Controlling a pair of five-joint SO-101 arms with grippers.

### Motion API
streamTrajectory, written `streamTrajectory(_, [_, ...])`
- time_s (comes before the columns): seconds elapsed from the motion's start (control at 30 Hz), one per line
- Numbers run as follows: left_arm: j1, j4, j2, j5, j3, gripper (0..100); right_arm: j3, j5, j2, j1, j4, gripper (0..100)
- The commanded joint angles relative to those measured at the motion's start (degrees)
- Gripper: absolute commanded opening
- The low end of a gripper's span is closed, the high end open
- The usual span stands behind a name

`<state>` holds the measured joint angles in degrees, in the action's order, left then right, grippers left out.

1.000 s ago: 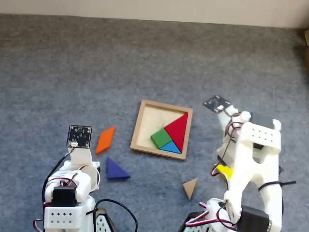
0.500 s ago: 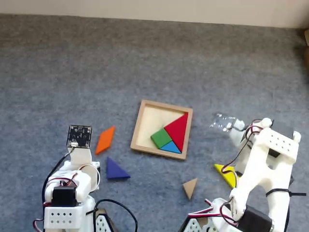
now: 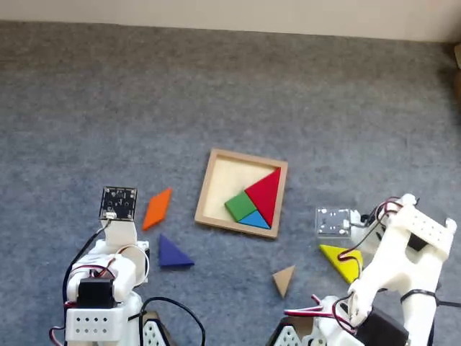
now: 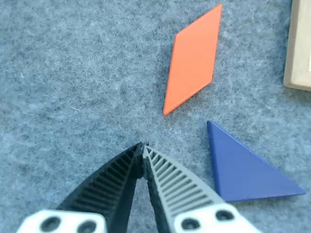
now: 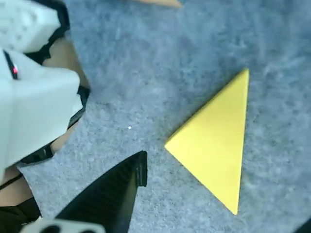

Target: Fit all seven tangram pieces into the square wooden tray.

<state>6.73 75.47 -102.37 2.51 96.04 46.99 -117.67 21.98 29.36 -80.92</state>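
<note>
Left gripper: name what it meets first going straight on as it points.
Likely bare carpet; the orange piece lies just off the left gripper's line, though depth is unclear.

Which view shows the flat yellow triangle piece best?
Right wrist view: the flat yellow triangle piece lies whole and unobstructed on the grey carpet. In the high view the right arm covers part of it. The left wrist view looks at the orange parallelogram and blue triangle.
</note>
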Motion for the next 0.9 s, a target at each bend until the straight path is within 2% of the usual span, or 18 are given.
streamTrajectory(0.0, [0.7,0.2,-2.4,0.4,1.1,1,0.4,-2.3,0.7,1.8,-0.3,48.9])
streamTrajectory(0.1, [0.7,0.2,-2.4,0.4,1.1,1,4.3,-2.3,0.7,0.9,3.5,48.9])
streamTrajectory(0.3, [0.7,0.2,-2.4,0.4,1.1,1,18.7,-2.1,1.3,-0.3,22.9,48.9])
streamTrajectory(0.4, [0.7,0.2,-2.4,0.4,1.1,1,22.9,-2.1,1.3,-0.1,28.7,48.9])
streamTrajectory(0.47, [0.7,0.2,-2.4,0.4,1.1,1,23.4,-2.1,1.0,0.6,30.7,46.7])
streamTrajectory(0.67, [0.7,0.2,-2.4,0.4,1.1,1,23.4,-2.1,0.8,1.1,31.3,28.9])
streamTrajectory(0.87, [0.7,0.2,-2.4,0.4,1.1,1,23.4,-2.0,1.3,1.1,31.0,26.8])
